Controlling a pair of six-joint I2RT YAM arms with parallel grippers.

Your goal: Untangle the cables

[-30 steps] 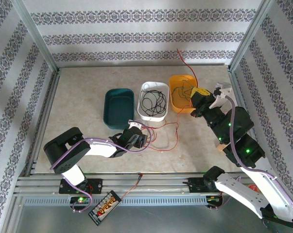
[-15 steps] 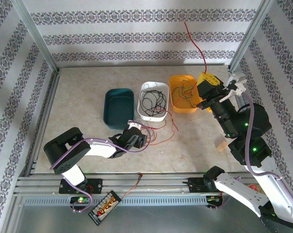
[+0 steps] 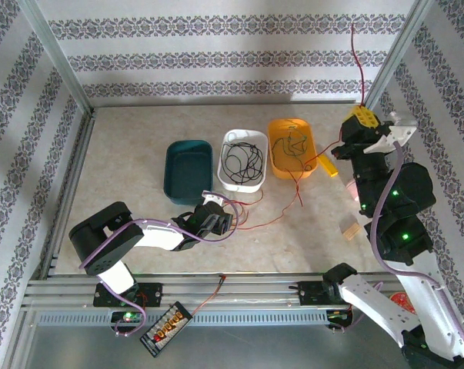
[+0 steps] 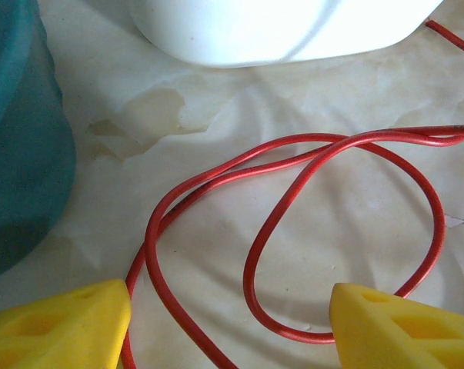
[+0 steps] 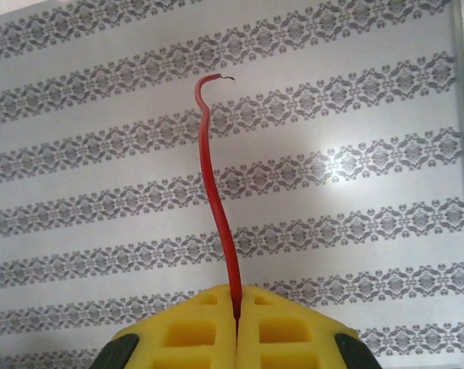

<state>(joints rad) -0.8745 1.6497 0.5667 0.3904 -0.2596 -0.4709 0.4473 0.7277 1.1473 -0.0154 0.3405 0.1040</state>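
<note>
The right pincer, high at the far right of the table, has its yellow pads pressed together on a red wire. The wire's short free end stands straight up out of the pinch against the patterned wall.

From that grip the rest of the wire falls away toward the robot's left and the near edge. It passes the orange tray, then slants over the bare top to a cluster of loops in front of the white tray. Its long axis therefore lies on a diagonal, right rear to left front.

Over those loops hangs the left pincer, fingers spread and holding nothing. Two red loops lie on the table between its tips, one crossing the other. The left arm is nearer the tangle; the right has the end.

Black wires coil in the white tray, and thin green ones lie in the orange. Whether the red wire is snagged on these is too fine to tell. Any further pull would probably best follow that diagonal, away from the loops.
</note>
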